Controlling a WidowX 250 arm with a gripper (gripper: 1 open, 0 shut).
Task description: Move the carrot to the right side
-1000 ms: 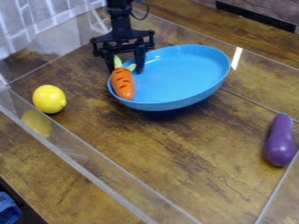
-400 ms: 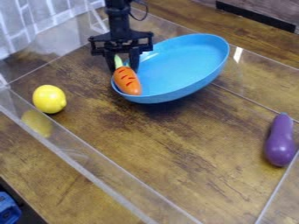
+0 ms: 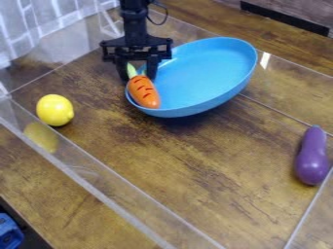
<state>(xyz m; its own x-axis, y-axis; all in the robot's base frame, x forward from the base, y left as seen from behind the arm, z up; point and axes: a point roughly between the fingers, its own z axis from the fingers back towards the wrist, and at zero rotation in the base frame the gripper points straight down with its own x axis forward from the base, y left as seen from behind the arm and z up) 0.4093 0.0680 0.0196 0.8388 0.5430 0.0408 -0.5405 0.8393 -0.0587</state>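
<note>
The orange carrot [image 3: 144, 91] lies inside the left edge of a blue bowl [image 3: 215, 73], its green top pointing up toward the back. My gripper [image 3: 139, 68] points straight down just behind it, at the bowl's left rim. Its two black fingers [image 3: 127, 69] stand apart on either side of the carrot's green top. I see no clamp on the carrot; the jaws look open.
A yellow lemon [image 3: 54, 109] sits at the left on the wooden table. A purple eggplant [image 3: 311, 156] lies at the far right. A clear plastic wall [image 3: 117, 199] runs along the front left. Tiled wall stands at the back left.
The bowl has shifted a little toward the back, and the carrot with it has turned slightly. The gripper has stayed over the carrot's top, its fingers now a bit closer together.
</note>
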